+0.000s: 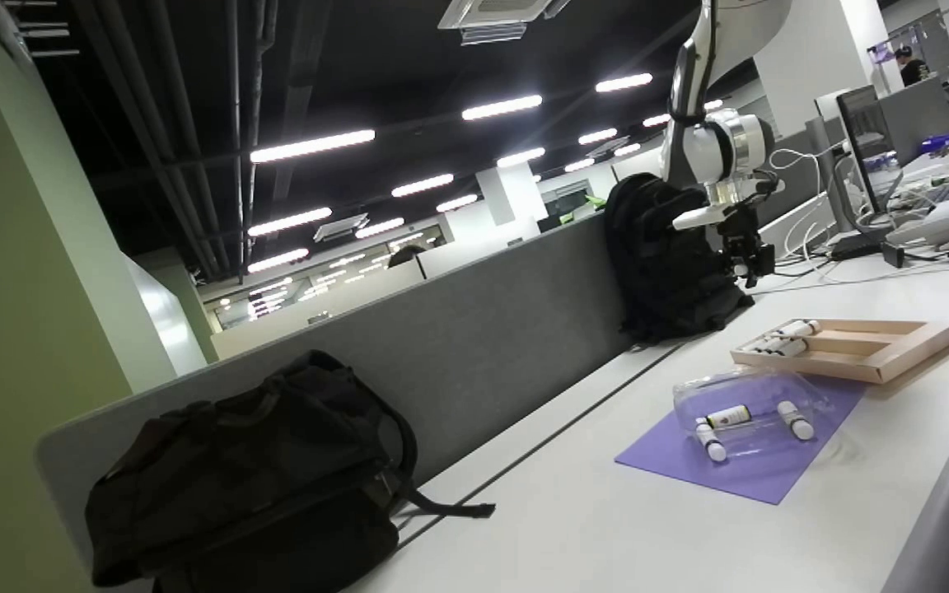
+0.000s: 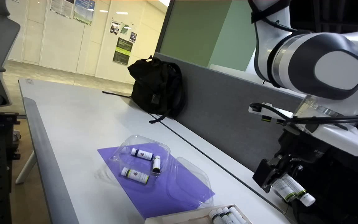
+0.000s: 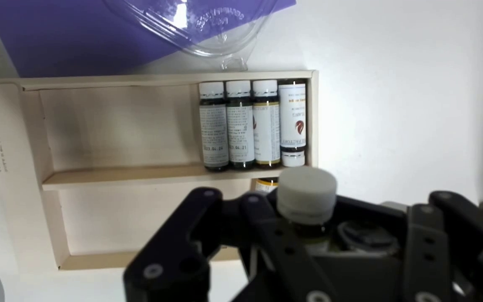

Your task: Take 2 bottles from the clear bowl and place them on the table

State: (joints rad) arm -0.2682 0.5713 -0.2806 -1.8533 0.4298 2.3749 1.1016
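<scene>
The gripper [image 2: 281, 179] hangs above the white table [image 2: 73, 115], jaws closed around two bottles [image 2: 283, 188] clamped side by side, both held clear of it. Three more bottles [image 2: 135, 175] lie in the clear bowl [image 2: 148, 143], which sits on the purple mat [image 2: 157, 202]. Wrist view: four bottles [image 3: 240, 132] lie in a row at one end of a wooden tray [image 3: 6, 176], the endmost turned opposite to the rest.

Three bottles [image 2: 135, 175] lay in the bowl [image 2: 162, 148], largely on the mat [image 2: 154, 202], on the table [image 2: 82, 115]; beside the mat, the tray [image 3: 115, 126] held more bottles [image 3: 240, 130] at one end.
</scene>
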